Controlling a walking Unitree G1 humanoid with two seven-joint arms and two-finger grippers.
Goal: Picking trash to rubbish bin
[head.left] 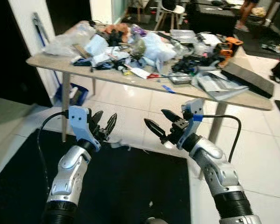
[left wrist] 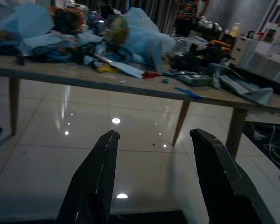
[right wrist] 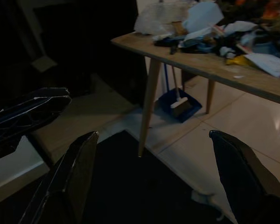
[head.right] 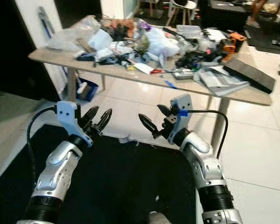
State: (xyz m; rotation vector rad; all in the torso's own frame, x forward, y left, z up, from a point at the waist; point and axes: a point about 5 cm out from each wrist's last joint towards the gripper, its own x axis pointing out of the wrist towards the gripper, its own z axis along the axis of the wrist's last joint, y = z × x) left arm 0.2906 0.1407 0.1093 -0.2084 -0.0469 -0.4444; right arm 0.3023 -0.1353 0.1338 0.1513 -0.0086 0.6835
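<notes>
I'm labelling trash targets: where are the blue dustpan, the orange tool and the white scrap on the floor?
blue dustpan (right wrist: 179, 105): right wrist view, its tray, under the table.
orange tool (head.left: 229, 46): left eye view, its body, on the table.
white scrap (head.right: 125, 139): right eye view, its middle, at the dark mat's edge.

No words, labels, brands or numbers can be read anywhere, not even on the papers and wrappers heaped on the table (head.left: 130, 80), all too blurred.

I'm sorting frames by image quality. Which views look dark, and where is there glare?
Right wrist view: dim and murky, the table lit, the room behind it black. Left wrist view: dusky, bright lamp reflections on the floor tiles. Both eye views: evenly lit, slightly soft, with the rug near black.
</notes>
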